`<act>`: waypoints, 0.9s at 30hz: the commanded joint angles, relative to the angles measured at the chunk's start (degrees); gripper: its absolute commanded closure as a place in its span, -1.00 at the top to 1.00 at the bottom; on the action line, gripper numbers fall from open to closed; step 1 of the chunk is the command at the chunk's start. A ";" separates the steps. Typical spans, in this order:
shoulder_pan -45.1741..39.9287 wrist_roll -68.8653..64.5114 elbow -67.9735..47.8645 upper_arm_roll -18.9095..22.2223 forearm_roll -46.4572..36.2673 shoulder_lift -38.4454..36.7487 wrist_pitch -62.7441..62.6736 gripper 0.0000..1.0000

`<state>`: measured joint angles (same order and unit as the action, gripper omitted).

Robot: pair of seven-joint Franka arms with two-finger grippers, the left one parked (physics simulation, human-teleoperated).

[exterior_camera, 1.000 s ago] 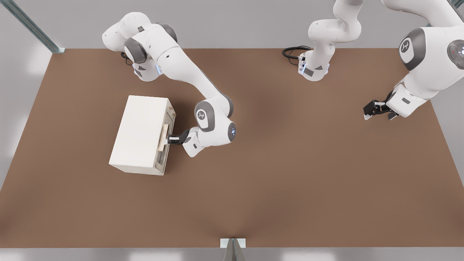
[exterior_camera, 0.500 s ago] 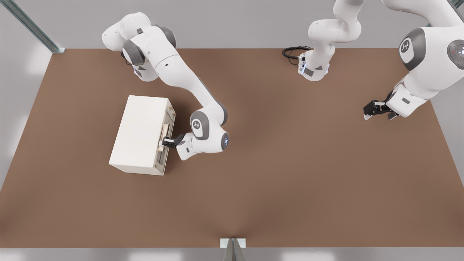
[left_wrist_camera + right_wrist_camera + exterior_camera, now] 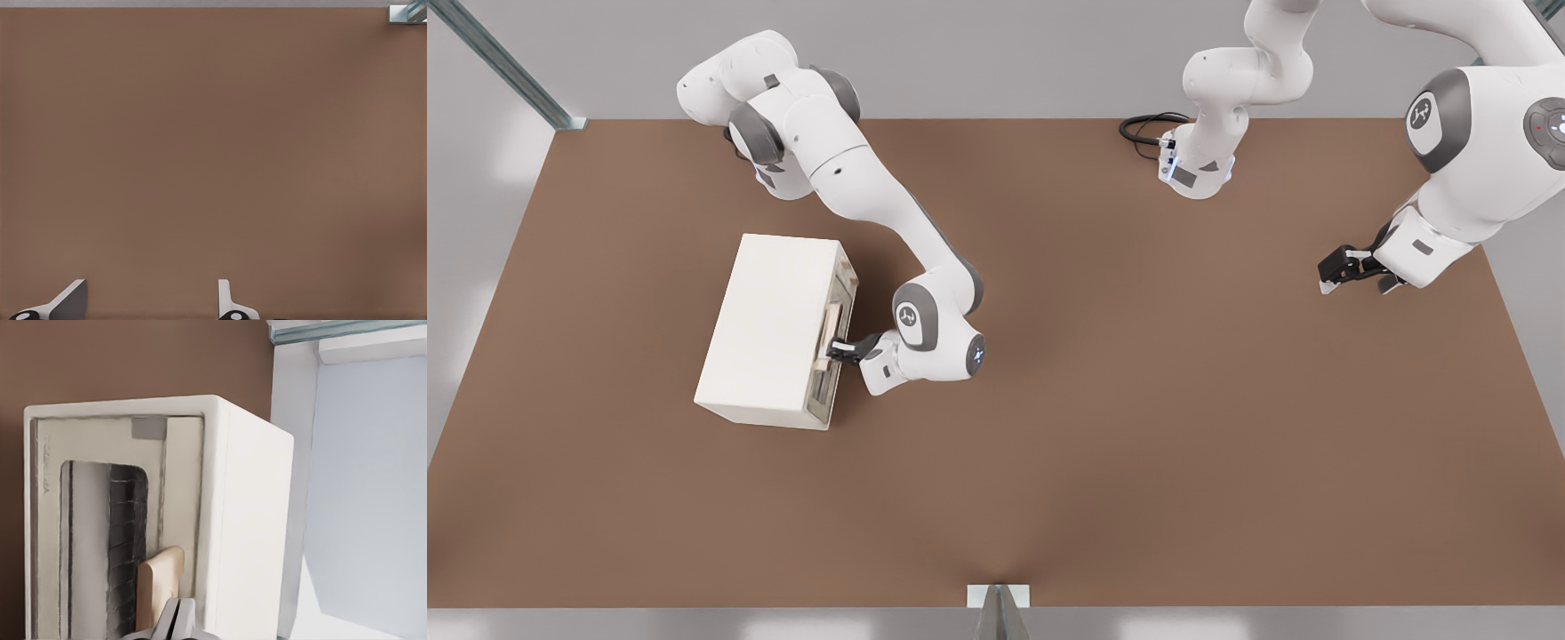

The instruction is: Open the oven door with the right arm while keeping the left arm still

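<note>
A plain brown tabletop [image 3: 1138, 427] is seen from above, filling most of the front view. It is bordered on all sides by a pale grey floor [image 3: 978, 53], on which soft white light patches are reflected along the near edge and at the front view's left. A metal frame strut [image 3: 503, 62] is set diagonally at the far corner on the front view's left. A second strut on a pale bracket [image 3: 999, 604] is seen at the middle of the near edge.

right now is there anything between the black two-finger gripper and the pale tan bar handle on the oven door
Nothing. In the right wrist view the gripper sits right at the tan handle of the cream oven door, fingertips together; the front view shows no gap.
</note>
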<state>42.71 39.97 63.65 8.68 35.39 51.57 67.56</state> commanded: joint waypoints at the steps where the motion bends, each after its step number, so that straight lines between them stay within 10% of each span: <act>1: 0.00 3.71 -0.02 0.02 -0.05 0.02 0.56 -1.00; 11: 0.44 3.71 -0.02 -0.42 -0.05 0.37 1.61 -1.00; 17: 1.14 4.15 -8.37 -7.45 -6.90 0.10 9.16 -1.00; 21: -17.83 -16.40 -7.15 -7.89 -32.31 -15.53 9.70 -0.42; 23: -27.85 -31.44 3.39 -7.98 -33.19 -28.71 13.65 1.00; 27: -35.07 -34.43 8.77 -6.92 -33.01 -36.46 14.27 1.00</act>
<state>7.76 30.33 72.59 1.43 6.24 16.16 78.34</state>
